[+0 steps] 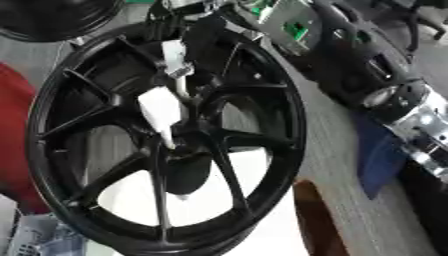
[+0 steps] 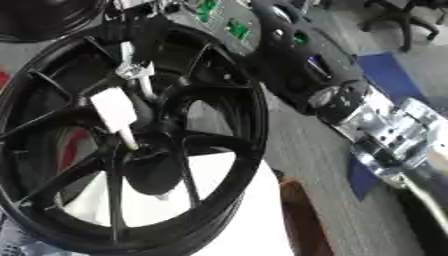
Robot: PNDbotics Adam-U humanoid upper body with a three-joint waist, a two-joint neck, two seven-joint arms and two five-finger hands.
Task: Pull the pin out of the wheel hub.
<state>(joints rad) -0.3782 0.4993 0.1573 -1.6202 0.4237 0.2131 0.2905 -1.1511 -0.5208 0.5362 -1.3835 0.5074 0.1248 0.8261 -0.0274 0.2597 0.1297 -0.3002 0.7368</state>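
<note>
A white pin (image 1: 161, 111) with a broad, blocky head and a thin shaft stands at the middle of a black wheel hub (image 1: 166, 140). Its tip meets the hub's centre where the spokes come together. The hub fills most of both views, tilted, with slim paired spokes running out to a deep glossy rim.

Just above the pin's head, light-coloured fingers (image 1: 175, 59) of the right robot hand (image 1: 179, 67) reach down through the spokes from the far side. They are next to the pin's upper end, but I cannot tell whether they are clenched on it, touching it or released. The right arm (image 1: 367, 75), black with silver joints and green-marked panels, runs from the far top of the view down along the right side of the hub. No left robot hand shows in either view.

The hub sits over a white surface, with a grey, streaked floor that runs along the right. A brown edge or strip (image 1: 311, 220) lies near the hub's lower right. White ground shows through the near spokes. A blue mat (image 1: 381, 155) lies on the right beside the arm.

A second black wheel (image 1: 52, 17) shows in part at the far left corner, which makes two wheels in all. One pin is in view. Something red (image 1: 13, 115) sits at the left edge, behind the rim.
</note>
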